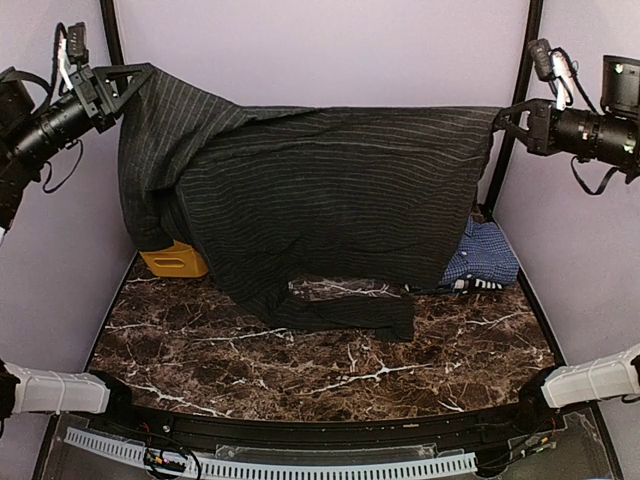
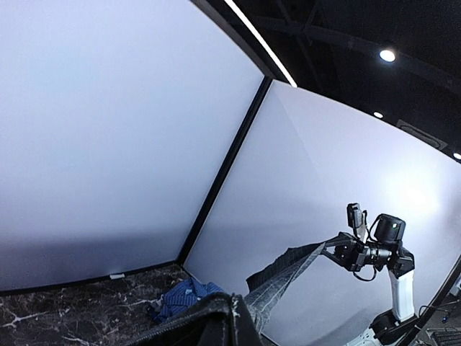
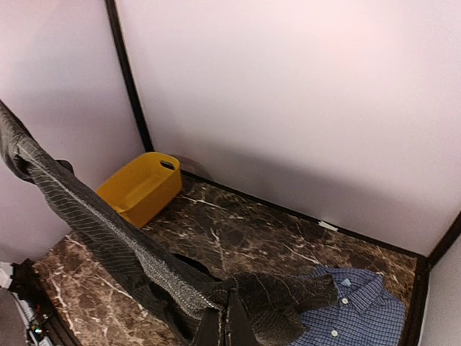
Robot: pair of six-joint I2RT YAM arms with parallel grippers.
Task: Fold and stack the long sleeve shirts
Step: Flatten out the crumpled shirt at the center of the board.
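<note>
The black pinstriped long sleeve shirt [image 1: 330,190] hangs spread wide above the table, pulled taut between both arms. High at the left, my left gripper [image 1: 140,72] is shut on one upper corner. My right gripper [image 1: 500,118] is shut on the other at the upper right. The shirt's lower edge and a sleeve [image 1: 345,312] drag on the marble. The blue checked shirt [image 1: 485,255] lies folded at the back right, partly behind the black one. In the left wrist view the cloth [image 2: 284,277] runs from my left gripper [image 2: 231,299] to the right gripper [image 2: 333,245]. In the right wrist view the black shirt [image 3: 86,216] leaves my right gripper [image 3: 226,303], with the blue shirt [image 3: 353,317] beside it.
A yellow plastic basket [image 1: 175,260] stands at the back left, half hidden behind the hanging shirt, and shows more fully as the basket [image 3: 140,187] in the right wrist view. Pale walls with black corner posts [image 1: 525,60] enclose the dark marble table [image 1: 300,370].
</note>
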